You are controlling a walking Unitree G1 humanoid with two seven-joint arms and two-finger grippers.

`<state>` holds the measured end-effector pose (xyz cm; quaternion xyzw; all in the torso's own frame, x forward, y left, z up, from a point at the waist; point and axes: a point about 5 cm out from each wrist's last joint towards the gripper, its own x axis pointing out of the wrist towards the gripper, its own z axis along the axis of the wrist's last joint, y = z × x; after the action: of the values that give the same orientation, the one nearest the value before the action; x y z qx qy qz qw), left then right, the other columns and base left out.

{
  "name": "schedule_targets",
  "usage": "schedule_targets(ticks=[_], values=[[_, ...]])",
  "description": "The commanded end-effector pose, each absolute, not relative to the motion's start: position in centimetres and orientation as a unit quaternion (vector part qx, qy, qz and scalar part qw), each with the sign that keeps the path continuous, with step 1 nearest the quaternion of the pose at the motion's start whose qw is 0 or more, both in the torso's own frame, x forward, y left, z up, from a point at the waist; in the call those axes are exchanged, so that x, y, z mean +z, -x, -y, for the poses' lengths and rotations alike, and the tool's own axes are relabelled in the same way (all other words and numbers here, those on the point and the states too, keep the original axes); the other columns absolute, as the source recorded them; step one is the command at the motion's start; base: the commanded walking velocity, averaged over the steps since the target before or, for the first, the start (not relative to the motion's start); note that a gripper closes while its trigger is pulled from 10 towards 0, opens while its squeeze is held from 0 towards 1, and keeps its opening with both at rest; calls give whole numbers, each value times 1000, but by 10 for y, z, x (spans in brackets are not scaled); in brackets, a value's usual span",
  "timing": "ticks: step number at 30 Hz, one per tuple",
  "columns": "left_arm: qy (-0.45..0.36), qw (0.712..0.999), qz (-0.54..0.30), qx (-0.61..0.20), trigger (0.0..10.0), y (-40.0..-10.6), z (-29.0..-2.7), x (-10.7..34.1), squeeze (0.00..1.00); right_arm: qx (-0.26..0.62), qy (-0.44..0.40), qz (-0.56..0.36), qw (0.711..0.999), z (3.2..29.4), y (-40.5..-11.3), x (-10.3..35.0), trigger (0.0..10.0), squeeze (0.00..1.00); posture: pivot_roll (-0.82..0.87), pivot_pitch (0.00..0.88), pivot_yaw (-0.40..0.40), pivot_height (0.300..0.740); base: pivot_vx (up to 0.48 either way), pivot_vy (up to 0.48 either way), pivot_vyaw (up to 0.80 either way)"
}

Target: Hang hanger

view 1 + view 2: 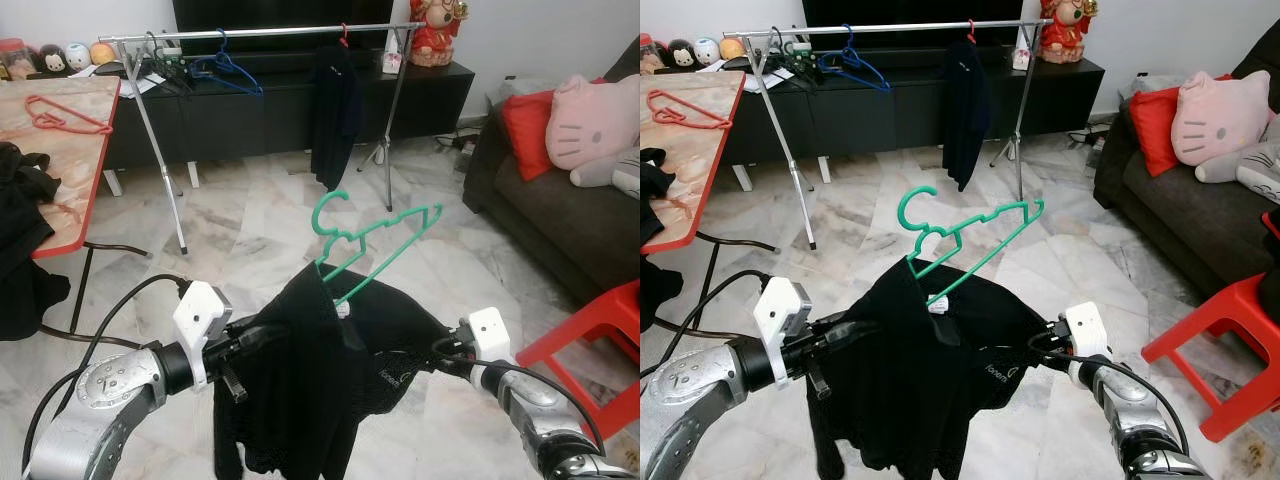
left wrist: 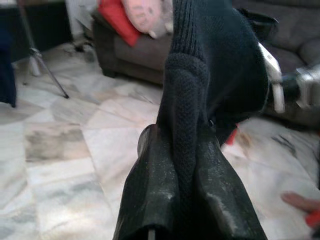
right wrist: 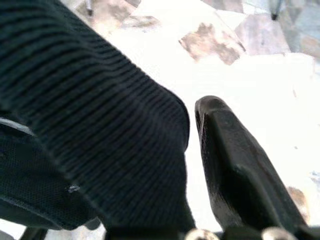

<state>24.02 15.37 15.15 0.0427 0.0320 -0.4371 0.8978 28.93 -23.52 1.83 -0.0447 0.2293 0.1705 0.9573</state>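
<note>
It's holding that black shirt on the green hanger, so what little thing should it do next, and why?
Probably step forward toward the clothes rail. The left gripper and right gripper hold the black garment on the green hanger, whose hook is free, but the rail stands well ahead across open floor, seemingly beyond reach.

Marble-tile floor (image 1: 260, 230), pale with grey-brown veining. On it: clothes rack (image 1: 165, 180) on splayed metal legs, tripod foot on the far side. Low black TV cabinet (image 1: 250, 110) behind the rack. Dark sofa (image 1: 560, 220) on the right, red plastic stool (image 1: 600, 330) near its front. Red-edged table (image 1: 75, 160) on the left, thin black legs on the tiles; a red hanger (image 1: 65, 115) and dark clothes (image 1: 20, 200) lie on its top. Black cable (image 1: 100, 335) loops along the robot's left arm.
</note>
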Motion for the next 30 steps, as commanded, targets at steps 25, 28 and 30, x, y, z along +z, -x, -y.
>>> schedule_targets(ticks=[25, 28, 30], values=[[-48, 901, -3, -430, 10000, -245, -144, 155, 0, 152, 11, -311, 938, 253, -281, 12, 10000, 1000, 5, 0, -89, 740, 0, 0, 0], [-43, 899, -6, -437, 10000, -244, -143, 155, 0, 160, -36, -302, 939, 247, -286, 15, 10000, 1000, 2, 0, -89, 740, 0, 0, 0], [-42, 897, -6, -440, 10000, -243, -142, 154, 0, 168, -58, -304, 936, 244, -286, 15, 10000, 1000, 1, 0, -90, 740, 0, 0, 0]])
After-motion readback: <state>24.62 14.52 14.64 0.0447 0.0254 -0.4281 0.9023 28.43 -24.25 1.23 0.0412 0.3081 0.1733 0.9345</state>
